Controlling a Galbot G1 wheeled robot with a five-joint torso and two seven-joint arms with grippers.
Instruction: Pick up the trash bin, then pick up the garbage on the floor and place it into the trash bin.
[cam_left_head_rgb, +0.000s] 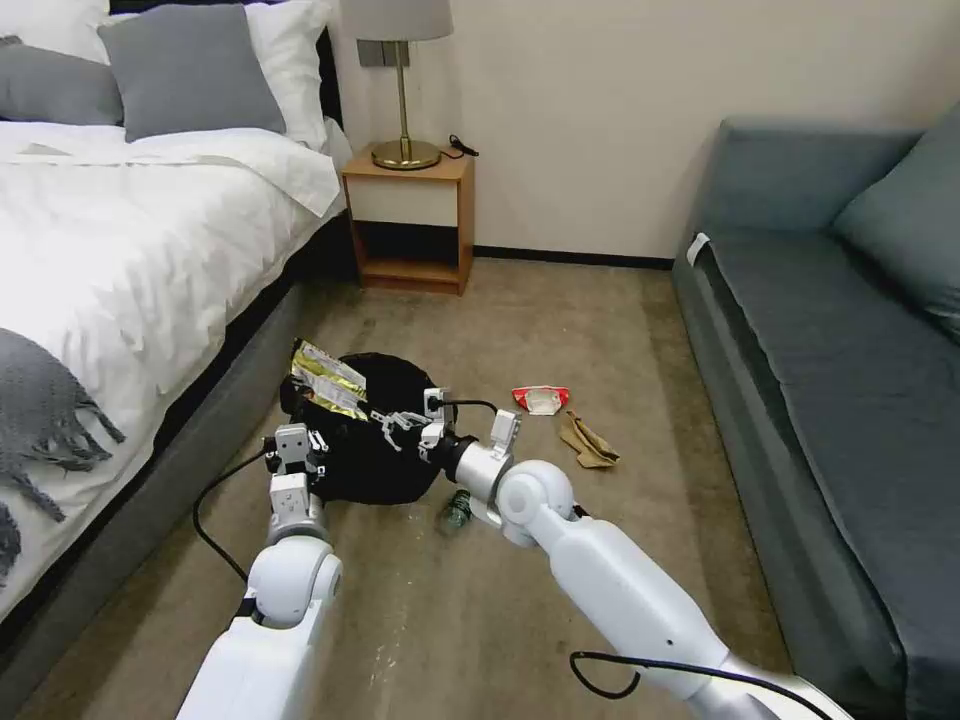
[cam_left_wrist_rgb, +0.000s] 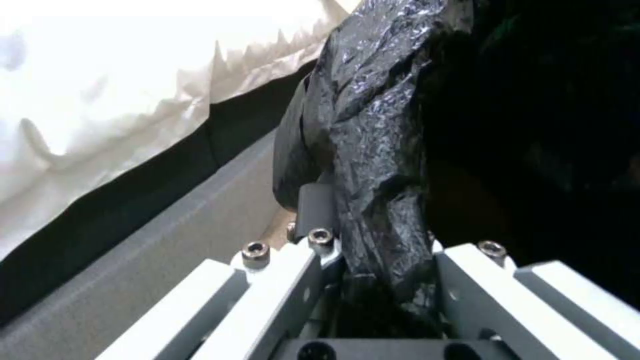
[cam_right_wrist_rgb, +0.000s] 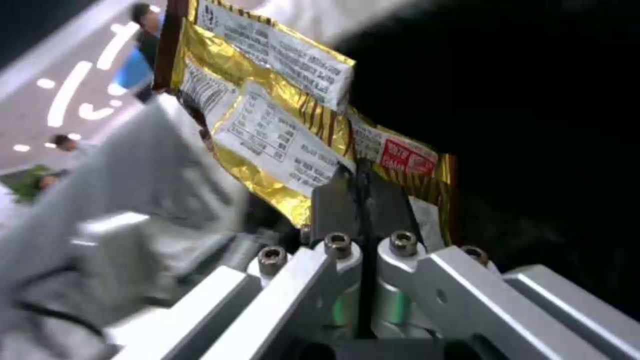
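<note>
Left claw (cam_left_wrist_rgb: 373, 280) clenched on trash bin (cam_left_head_rgb: 385, 450) liner, bin lifted beside bed (cam_left_head_rgb: 120, 260). Right claw (cam_right_wrist_rgb: 360, 200) pinches gold snack wrapper (cam_right_wrist_rgb: 280, 125) over bin mouth. Advise: centre wrapper inside rim before releasing; hold bin steady.

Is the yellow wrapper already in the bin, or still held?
Still held: the right gripper is shut on the wrapper at the bin mouth. The left gripper pinches the bin's bag.
</note>
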